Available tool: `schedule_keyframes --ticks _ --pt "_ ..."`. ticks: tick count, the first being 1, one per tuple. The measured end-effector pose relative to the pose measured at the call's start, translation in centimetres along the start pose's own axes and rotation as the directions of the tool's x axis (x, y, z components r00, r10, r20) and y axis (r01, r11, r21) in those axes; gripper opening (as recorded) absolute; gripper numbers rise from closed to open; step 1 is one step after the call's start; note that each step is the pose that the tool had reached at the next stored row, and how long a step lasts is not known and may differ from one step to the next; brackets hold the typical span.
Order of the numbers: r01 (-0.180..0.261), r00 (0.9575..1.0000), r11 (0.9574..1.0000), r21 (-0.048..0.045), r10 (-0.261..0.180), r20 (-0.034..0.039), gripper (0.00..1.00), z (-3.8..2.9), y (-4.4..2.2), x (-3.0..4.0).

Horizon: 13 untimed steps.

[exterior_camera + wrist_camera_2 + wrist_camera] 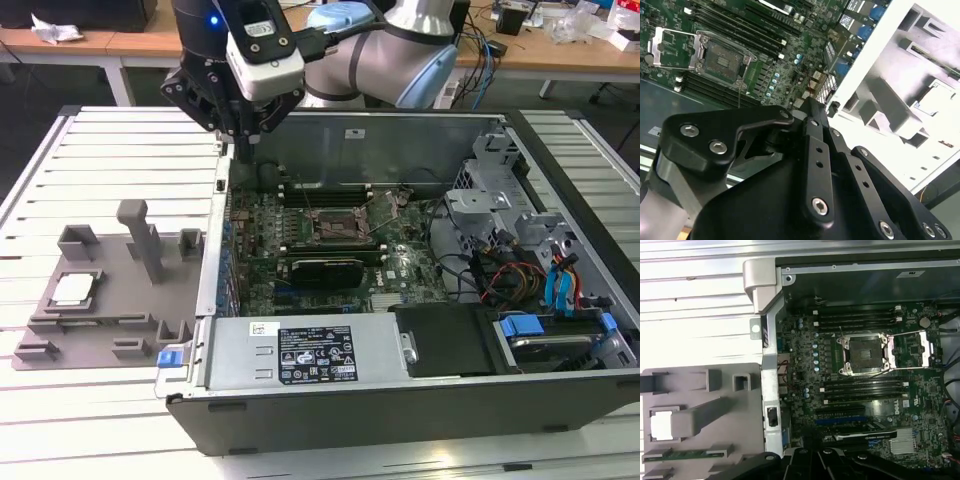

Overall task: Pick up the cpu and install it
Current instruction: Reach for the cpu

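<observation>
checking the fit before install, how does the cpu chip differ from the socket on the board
The chip has a pale silvery top; the socket is dark with a metal frame. The chip lies on the grey tray outside the case; the socket sits on the green board inside it. Both are square and lie flat.

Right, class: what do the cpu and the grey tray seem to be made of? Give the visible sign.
The cpu: probably metal-topped, from its pale silvery sheen. The grey tray: likely plastic, matte and uniformly grey with moulded posts and pockets.
</observation>
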State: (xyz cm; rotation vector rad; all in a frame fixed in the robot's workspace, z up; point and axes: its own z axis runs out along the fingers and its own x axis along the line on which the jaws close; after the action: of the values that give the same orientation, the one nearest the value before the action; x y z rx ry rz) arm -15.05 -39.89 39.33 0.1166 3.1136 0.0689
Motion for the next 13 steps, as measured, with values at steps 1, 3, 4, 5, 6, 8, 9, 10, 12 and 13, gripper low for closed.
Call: schedule_keyframes --ticks 1,3,4,5,6,8,9,10,12,13 --pt "0.000 1.0000 1.0000 0.0000 0.000 -0.0001 0.11 -0.01 -0.02 0.24" --pt "0.000 1.0000 1.0000 0.0000 0.000 0.0000 0.11 -0.02 -0.05 0.69" --pt "0.000 1.0000 1.0000 0.0000 0.000 0.0000 0.11 -0.03 -0.08 1.10" --pt "0.000 1.0000 1.0000 0.0000 0.000 0.0000 0.11 -0.04 -0.11 1.48" --pt "0.000 1.0000 1.0000 0.0001 0.000 -0.0001 0.11 -0.05 -0.12 1.66" --pt "0.000 1.0000 1.0000 0.0001 0.000 0.0000 0.11 -0.06 -0.15 2.02" --pt "0.000 1.0000 1.0000 0.0000 0.000 0.0000 0.11 -0.06 -0.17 2.29" --pt "0.000 1.0000 1.0000 0.0000 0.000 0.0000 0.11 -0.07 -0.18 2.46" --pt "0.000 1.0000 1.0000 0.0000 0.000 0.0000 0.11 -0.08 -0.22 2.99" --pt "0.000 1.0000 1.0000 0.0000 0.000 0.0000 0.11 -0.09 -0.25 3.39"
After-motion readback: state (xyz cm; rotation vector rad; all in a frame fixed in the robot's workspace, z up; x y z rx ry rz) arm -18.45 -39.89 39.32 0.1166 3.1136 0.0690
